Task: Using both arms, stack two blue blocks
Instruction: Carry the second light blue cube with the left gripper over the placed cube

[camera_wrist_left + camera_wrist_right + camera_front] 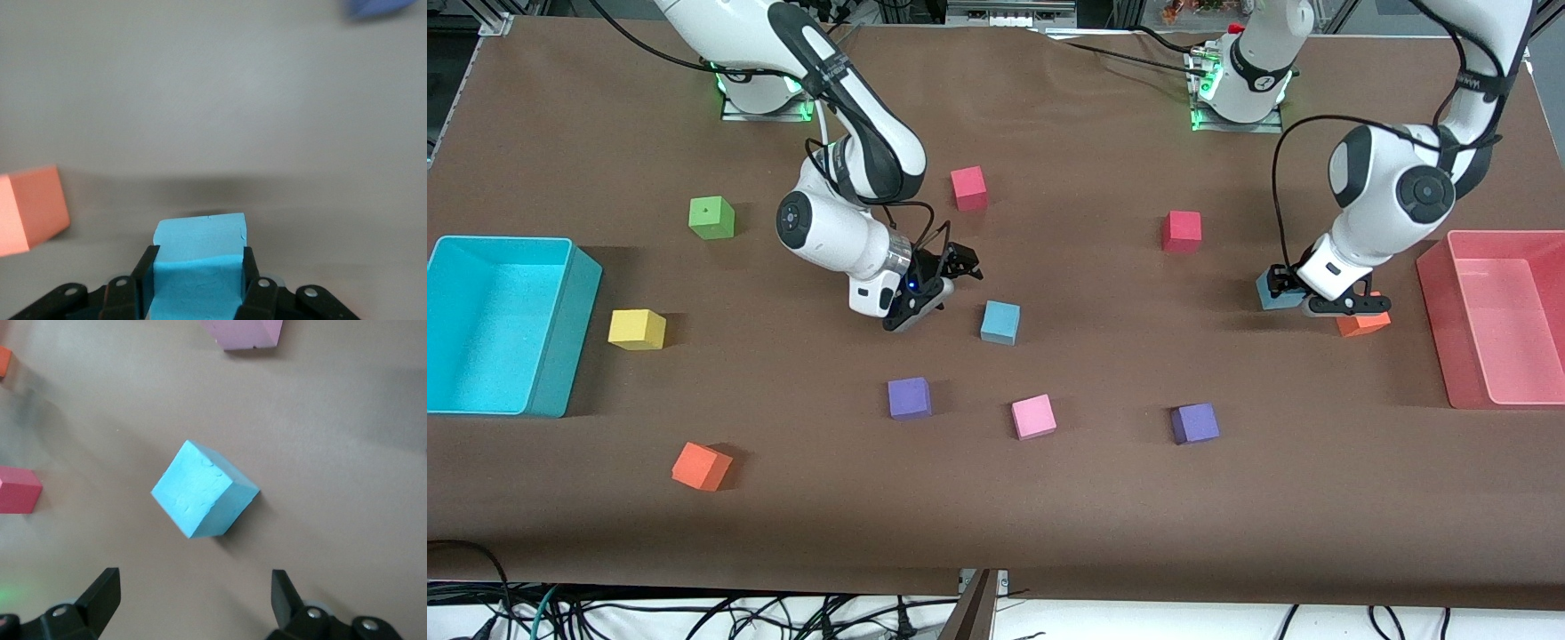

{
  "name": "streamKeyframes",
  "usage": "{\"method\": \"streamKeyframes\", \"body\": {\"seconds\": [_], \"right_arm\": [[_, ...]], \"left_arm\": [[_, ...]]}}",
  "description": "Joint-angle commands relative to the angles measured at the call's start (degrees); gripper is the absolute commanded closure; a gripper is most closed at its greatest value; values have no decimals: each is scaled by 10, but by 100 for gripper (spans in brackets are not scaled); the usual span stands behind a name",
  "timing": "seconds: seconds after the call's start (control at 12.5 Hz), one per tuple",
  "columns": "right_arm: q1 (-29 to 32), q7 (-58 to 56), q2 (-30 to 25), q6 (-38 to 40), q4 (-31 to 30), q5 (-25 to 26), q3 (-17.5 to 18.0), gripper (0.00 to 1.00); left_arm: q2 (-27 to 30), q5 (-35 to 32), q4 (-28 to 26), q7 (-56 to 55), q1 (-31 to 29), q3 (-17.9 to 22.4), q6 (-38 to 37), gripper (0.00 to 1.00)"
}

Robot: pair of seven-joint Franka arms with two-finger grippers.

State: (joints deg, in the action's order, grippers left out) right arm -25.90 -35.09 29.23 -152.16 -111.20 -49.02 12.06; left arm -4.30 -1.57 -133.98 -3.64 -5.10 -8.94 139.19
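One blue block [1272, 292] is near the left arm's end of the table, and my left gripper [1288, 284] is shut on it. The left wrist view shows this cube [200, 237] squeezed between the two black fingers [144, 273], clear of the brown table surface. The other blue block [1000, 322] lies free near the middle of the table. My right gripper [959, 265] hangs open just beside it, toward the robots' bases. In the right wrist view that cube [203, 490] sits turned at an angle ahead of the open gripper [195, 590], apart from both fingertips.
An orange cube [1365, 324] lies right beside the left gripper, with the red bin [1436, 293] just past it. A pink cube [1033, 416] and two purple cubes [910, 397] [1194, 423] lie nearer the front camera. A cyan bin [560, 356] stands at the right arm's end.
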Motion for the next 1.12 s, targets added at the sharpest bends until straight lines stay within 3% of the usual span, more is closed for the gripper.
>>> {"method": "streamKeyframes", "body": {"seconds": [0.0,0.16,0.48,0.72,0.88,1.04], "right_arm": [[-27,-147,21,-93,-15,-104,6,0],[-39,-266,36,-124,-13,-197,6,0],[-55,-545,81,-155,21,-437,14,0],[-59,-743,115,-147,66,-598,14,0],[-60,-806,118,-121,68,-650,13,0],[-60,-882,126,-84,70,-667,8,0]], "left_arm": [[29,44,75,-6,59,-24,-82,100],[-40,68,215,-83,123,-23,-190,100],[-155,67,347,-159,253,-20,-197,100],[-284,56,507,-207,375,56,-202,100],[-334,57,563,-209,406,73,-202,100],[-367,58,595,-234,430,81,-197,100]]}}
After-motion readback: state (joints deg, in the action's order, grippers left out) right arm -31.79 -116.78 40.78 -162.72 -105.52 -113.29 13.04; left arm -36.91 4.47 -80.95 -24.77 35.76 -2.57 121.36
